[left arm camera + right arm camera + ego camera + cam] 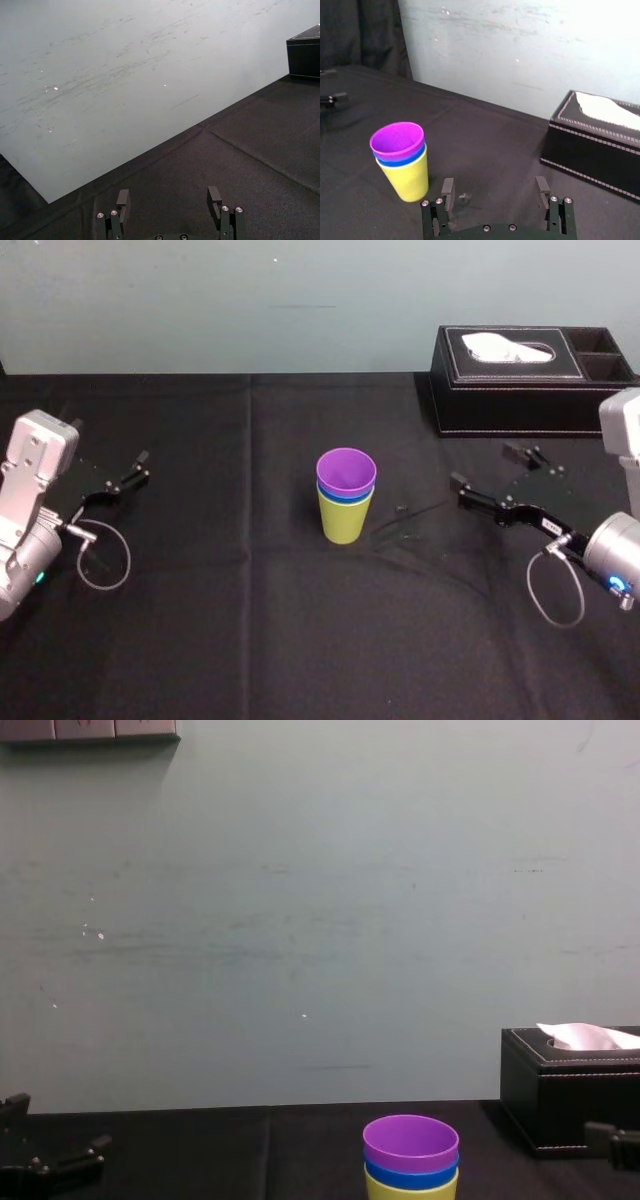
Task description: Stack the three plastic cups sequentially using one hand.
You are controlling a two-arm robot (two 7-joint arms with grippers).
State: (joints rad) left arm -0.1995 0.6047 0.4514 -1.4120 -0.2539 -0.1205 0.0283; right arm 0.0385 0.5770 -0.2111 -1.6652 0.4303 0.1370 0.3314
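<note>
Nearest the robot, the left gripper (110,445) sits at the left edge of the head view, low over the black-clothed table (250,640). Its fingers are spread apart and hold nothing. The right gripper (488,467) sits at the right edge of that frame, its fingers also spread and empty, pointing in toward the middle.

Farther in, at the centre of the head view, the three cups stand nested and upright on the cloth, well apart from both grippers. The lime-green cup (343,522) is at the bottom and rests on the table. The blue cup (345,496) sits inside it with just a band of its rim showing. The purple cup (346,472) sits inside the blue one, its mouth open upward.

Beyond, in the upper right of the head view, a black tissue box (520,390) stands against the pale wall (200,300). A white tissue (510,348) pokes from its top slot, and two side compartments (600,350) open at its right end; what they hold cannot be told.

The right wrist view looks past its own spread fingers (448,187) to the stack from the side, showing the lime-green cup's (410,180) full tapered wall. The left wrist view shows its parted fingers (123,199) over bare cloth. The chest view has the purple rim (410,1145) at its bottom edge, with the box (560,1105) at lower right.
</note>
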